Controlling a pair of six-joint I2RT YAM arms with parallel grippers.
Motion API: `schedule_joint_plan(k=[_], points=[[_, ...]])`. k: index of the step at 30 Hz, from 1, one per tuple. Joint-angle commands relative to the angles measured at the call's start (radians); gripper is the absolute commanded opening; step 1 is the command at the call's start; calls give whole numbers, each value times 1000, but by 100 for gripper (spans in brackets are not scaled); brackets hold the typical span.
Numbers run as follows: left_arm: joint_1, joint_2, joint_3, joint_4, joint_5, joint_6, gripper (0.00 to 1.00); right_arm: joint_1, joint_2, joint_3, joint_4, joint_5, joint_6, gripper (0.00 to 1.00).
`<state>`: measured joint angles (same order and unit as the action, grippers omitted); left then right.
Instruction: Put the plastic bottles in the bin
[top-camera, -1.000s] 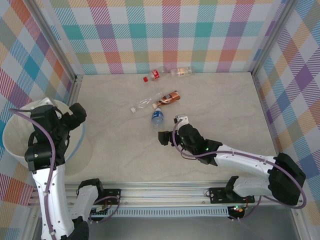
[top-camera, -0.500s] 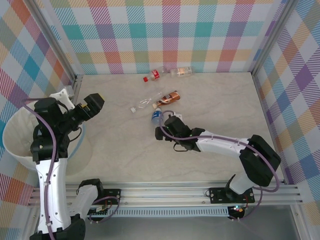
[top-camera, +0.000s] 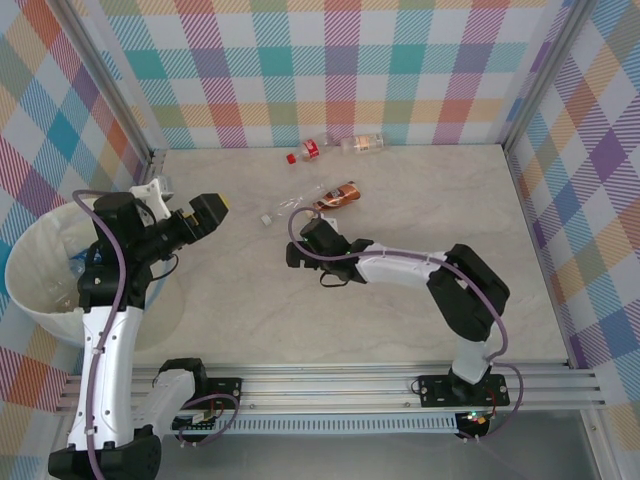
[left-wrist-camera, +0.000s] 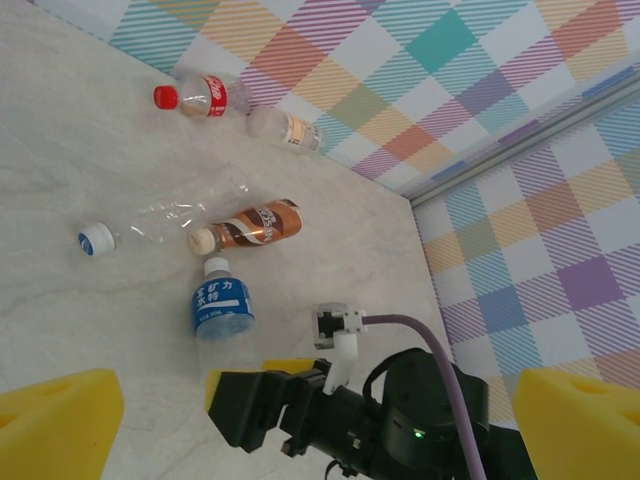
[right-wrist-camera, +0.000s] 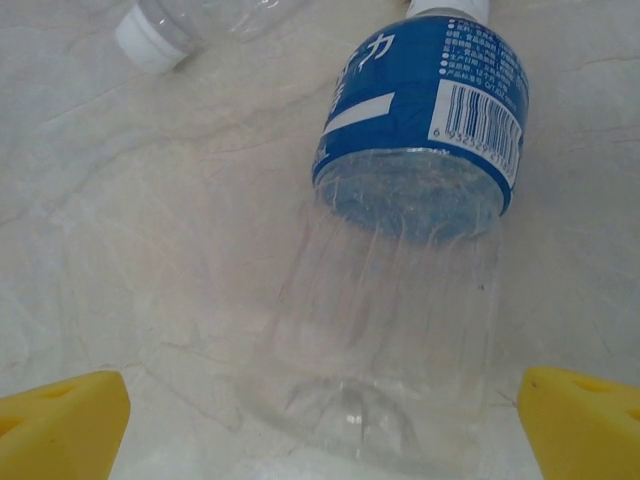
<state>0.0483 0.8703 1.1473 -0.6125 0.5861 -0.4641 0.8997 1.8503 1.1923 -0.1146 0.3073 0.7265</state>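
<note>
Between right gripper (right-wrist-camera: 320, 430) fingers (right-wrist-camera: 60, 425) lies blue-label bottle (right-wrist-camera: 420, 110).

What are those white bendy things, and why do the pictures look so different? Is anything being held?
They are two robot arms. One picture looks down from above: the left gripper hangs near the bin, and the right gripper reaches across the table. The other two come from small cameras on the wrists; the yellow corners are fingertips. Five plastic bottles lie on the table. The blue-label bottle lies between the right gripper's open fingers, not yet gripped. Both grippers are open and hold nothing.
</note>
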Motion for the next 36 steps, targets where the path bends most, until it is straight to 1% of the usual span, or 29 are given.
schedule_joint_plan(k=[1, 3, 4, 5, 7, 9, 14, 18, 22, 27, 32, 36], points=[[-24, 0, -15, 45, 17, 6, 100, 2, 70, 77, -72, 89, 48, 100], [-39, 3, -17, 46, 14, 3, 100, 2, 110, 110, -101, 117, 53, 100], [-49, 6, -18, 47, 11, 1, 100, 2, 129, 120, -104, 126, 53, 97], [-59, 9, -21, 49, 7, 0, 100, 2, 142, 124, -99, 129, 51, 94], [-83, 17, -24, 54, -4, -7, 100, 2, 159, 115, -74, 130, 47, 85], [-115, 28, -23, 56, -20, -10, 100, 4, 149, 86, -36, 115, 42, 77], [-225, 74, -16, 61, -101, -13, 100, 7, 52, -36, 74, 112, -2, 64], [-303, 121, -17, 65, -165, -18, 100, 11, -78, -198, 262, 40, -97, 56], [-354, 158, -33, 88, -209, -36, 100, 29, -201, -327, 363, -23, -178, 52], [-392, 197, -71, 148, -184, -63, 100, 72, -343, -439, 443, -77, -252, 49], [-438, 235, -91, 179, -157, -87, 97, 105, -467, -505, 480, -146, -309, 48], [-466, 268, -101, 173, -186, -115, 96, 114, -520, -527, 492, -218, -337, 48]])
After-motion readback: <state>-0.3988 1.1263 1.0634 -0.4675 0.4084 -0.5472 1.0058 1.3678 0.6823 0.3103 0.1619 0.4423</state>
